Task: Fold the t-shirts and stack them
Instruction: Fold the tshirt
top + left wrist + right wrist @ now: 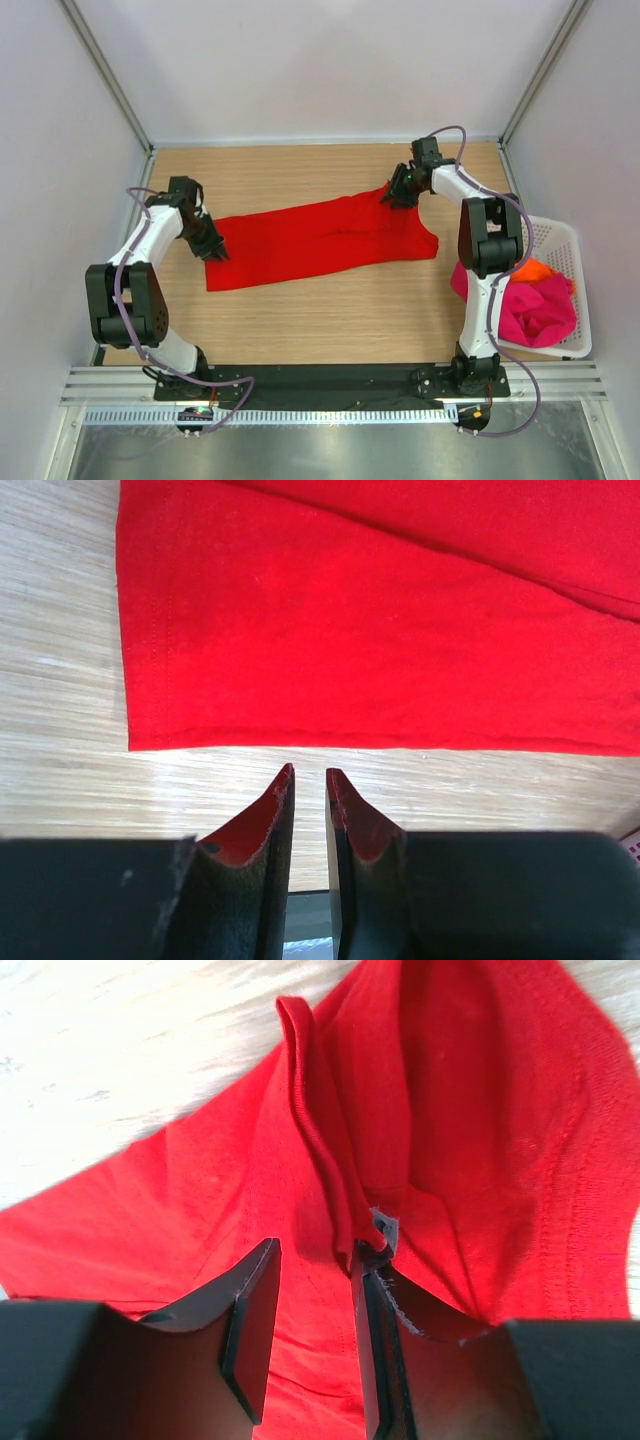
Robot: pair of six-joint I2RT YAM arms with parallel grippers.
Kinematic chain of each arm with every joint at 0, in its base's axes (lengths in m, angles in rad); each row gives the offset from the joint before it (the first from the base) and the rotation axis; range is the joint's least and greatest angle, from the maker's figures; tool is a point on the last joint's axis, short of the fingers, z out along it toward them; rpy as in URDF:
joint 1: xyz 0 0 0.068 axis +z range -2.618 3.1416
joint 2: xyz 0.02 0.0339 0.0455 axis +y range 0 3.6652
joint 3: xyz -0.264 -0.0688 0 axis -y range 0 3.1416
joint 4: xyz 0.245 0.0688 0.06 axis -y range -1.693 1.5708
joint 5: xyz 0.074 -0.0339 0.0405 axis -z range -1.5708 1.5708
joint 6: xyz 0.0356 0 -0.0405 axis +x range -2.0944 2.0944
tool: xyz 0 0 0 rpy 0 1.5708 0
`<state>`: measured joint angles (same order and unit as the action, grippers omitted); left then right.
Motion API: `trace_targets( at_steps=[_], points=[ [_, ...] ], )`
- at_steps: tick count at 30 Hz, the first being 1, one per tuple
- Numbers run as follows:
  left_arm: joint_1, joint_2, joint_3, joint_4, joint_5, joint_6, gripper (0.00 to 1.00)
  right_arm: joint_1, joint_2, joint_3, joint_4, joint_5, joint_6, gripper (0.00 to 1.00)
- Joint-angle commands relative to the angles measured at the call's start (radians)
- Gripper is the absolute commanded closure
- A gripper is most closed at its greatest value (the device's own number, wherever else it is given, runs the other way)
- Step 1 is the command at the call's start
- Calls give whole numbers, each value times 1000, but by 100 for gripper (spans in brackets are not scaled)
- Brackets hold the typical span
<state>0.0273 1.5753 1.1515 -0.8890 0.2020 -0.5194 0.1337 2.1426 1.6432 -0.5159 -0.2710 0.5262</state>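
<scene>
A bright red t-shirt [320, 240] lies stretched in a long band across the wooden table. My left gripper [215, 250] is at its left end. In the left wrist view the left gripper [310, 772] stands just off the shirt's hem [350, 630], narrowly open, with bare wood between its fingers. My right gripper [398, 195] is at the shirt's far right corner. In the right wrist view the right gripper [315, 1248] is open over the red cloth [450, 1110], and a raised collar fold [310, 1110] runs down to its right finger. A magenta-pink t-shirt [535, 305] and an orange one [535, 268] lie in the basket.
A white lattice basket [562, 235] stands at the right edge of the table beside the right arm. White walls with metal posts close in the table on the left, back and right. A black base rail runs along the near edge.
</scene>
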Motion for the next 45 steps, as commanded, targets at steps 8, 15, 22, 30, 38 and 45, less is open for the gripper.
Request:
trace_targets(
  at_steps=[8,15,22,30,38,45],
  points=[
    [-1,-6,30,7,47,7,81,10,-52,-66,70,-53,12,84],
    [-1,-15,25,10,50,5,81,6,-119,-56,19,-43,178,99],
    [-3,-8,24,22,69,2,81,6,-194,-103,-33,-23,440,99],
    [-9,-17,2,54,154,4,77,10,-217,-172,-6,-19,597,99],
    [-88,-49,-9,97,244,7,74,10,-179,-111,-62,12,388,59],
    [-278,-61,28,260,249,-59,74,6,-208,-45,-162,176,147,44]
  ],
)
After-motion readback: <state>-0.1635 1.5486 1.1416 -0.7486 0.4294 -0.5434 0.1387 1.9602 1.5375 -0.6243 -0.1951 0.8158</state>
